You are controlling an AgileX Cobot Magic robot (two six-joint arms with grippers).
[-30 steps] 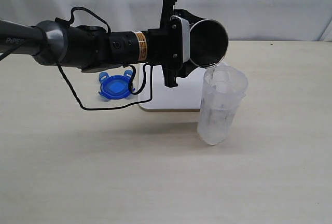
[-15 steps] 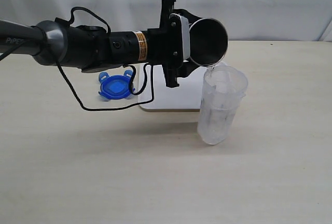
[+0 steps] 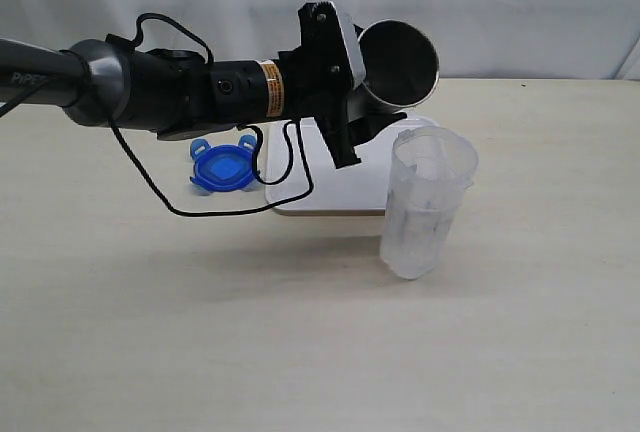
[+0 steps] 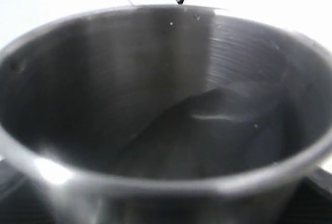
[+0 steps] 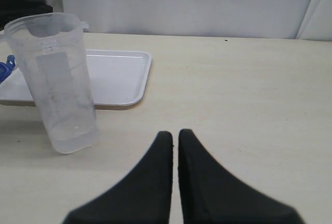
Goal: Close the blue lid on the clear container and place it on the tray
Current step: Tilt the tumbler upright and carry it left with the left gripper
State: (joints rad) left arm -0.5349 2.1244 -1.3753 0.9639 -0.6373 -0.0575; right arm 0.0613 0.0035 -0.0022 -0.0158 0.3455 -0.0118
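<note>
Cup [image 3: 398, 62] now apart from container [image 3: 425, 207] rim

This looks like a robot test lab: a plain pale table [image 3: 150, 352], a white curtain [image 3: 520, 2] across the whole upper part of the frame, and a black robot arm [image 3: 150, 92] with a loose cable [image 3: 215, 211] at upper left.

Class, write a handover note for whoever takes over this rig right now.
Left tool holds the steel cup on its side, near the clear container. Right tool is shut, empty, over the table.
The container stands upright and open on the table, in front of the tray. Blue lid lies on the table beside the tray.
Done: cup poured into the container.
Left: put the cup down, snap the lid on, set the container on the tray.
</note>
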